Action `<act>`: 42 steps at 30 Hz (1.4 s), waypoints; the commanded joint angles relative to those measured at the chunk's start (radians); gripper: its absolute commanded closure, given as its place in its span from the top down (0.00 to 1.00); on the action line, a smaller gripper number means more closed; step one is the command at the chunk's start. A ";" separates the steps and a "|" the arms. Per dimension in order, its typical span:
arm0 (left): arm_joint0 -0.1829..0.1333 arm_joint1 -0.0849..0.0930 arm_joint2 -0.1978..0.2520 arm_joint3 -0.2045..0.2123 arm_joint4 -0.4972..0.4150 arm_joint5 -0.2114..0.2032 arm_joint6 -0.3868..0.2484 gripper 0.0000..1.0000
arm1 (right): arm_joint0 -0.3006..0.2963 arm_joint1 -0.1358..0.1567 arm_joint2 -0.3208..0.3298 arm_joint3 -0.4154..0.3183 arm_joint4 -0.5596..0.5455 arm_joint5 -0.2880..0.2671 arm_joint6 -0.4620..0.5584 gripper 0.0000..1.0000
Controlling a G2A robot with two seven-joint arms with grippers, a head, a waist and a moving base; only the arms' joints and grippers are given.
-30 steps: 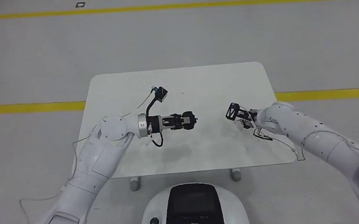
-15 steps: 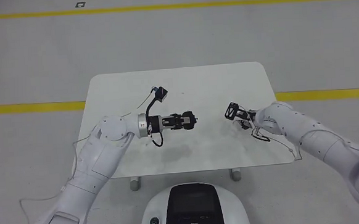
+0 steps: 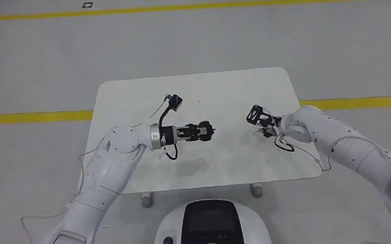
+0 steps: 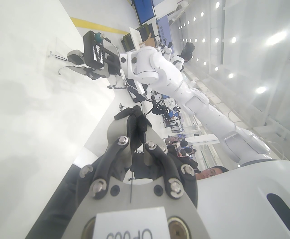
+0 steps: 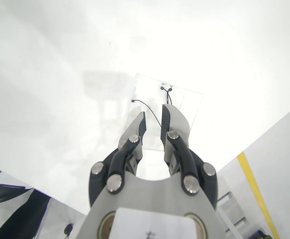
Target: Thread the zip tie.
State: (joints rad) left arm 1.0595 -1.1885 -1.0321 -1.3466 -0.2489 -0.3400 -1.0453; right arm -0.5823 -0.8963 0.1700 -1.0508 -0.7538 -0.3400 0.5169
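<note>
Zip tie (image 4: 131,190): thin black strip pinched in the closed left claw (image 4: 136,115), tail running back toward the wrist. More ties are on a clear sheet (image 5: 190,101) flat on the desk (image 5: 68,56). Curved tie (image 5: 147,107) has a small square head. Second tie (image 5: 168,95) sits near the sheet's edge, shape unclear.

Overhead, two wrist cameras; shared table (image 3: 214,94)
</note>
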 commanded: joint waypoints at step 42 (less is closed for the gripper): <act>0.000 0.000 0.000 0.000 0.000 0.000 0.000 0.00 | 0.011 -0.098 0.000 0.161 0.166 0.000 0.105 0.32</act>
State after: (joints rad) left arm 1.0595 -1.1885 -1.0321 -1.3466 -0.2489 -0.3400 -1.0453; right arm -0.5728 -0.9958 0.1700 -0.8885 -0.5947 -0.3400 0.6144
